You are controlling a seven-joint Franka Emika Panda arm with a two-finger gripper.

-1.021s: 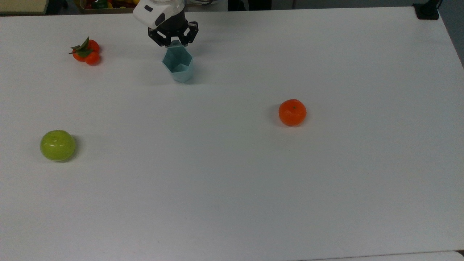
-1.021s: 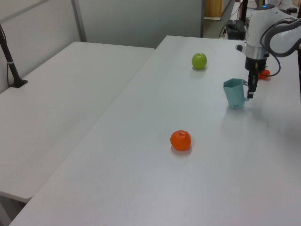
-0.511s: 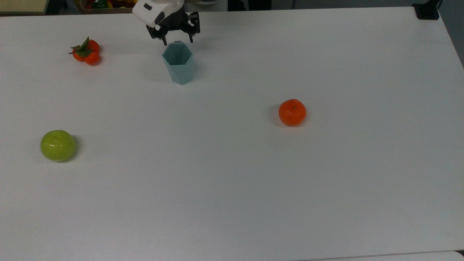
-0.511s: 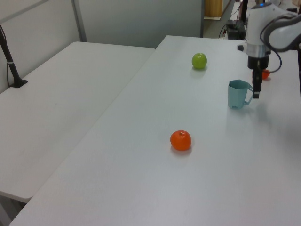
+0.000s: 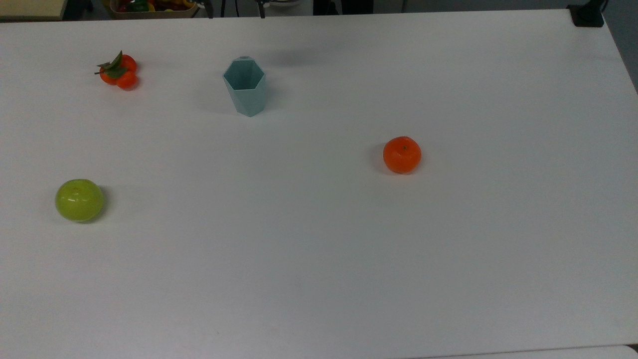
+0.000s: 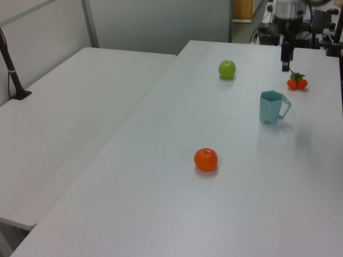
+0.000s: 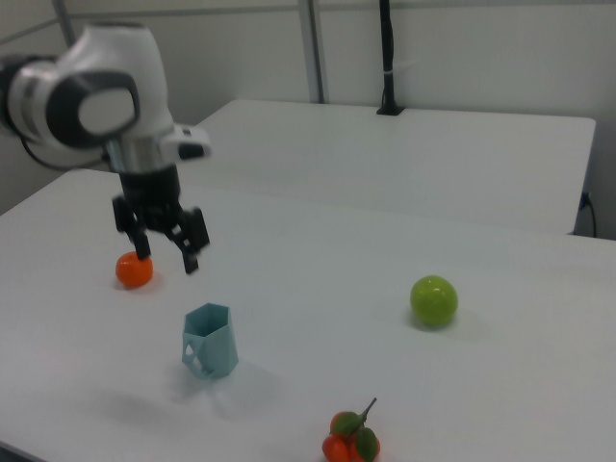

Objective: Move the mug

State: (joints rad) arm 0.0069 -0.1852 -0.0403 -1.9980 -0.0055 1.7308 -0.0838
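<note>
We see a matt, faceted plastic-looking mug point(image 5: 244, 89) on a smooth white matt table point(image 5: 319, 249), a glossy green apple point(image 5: 79, 200), and an orange point(image 5: 401, 154) with dull, finely pitted skin.

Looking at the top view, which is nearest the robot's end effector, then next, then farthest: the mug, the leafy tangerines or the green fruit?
1. Mug, just under the end effector.
2. Leafy tangerines, upper left.
3. Green fruit, lower left.

Claw point(image 5: 234, 7) cropped at top edge
</note>
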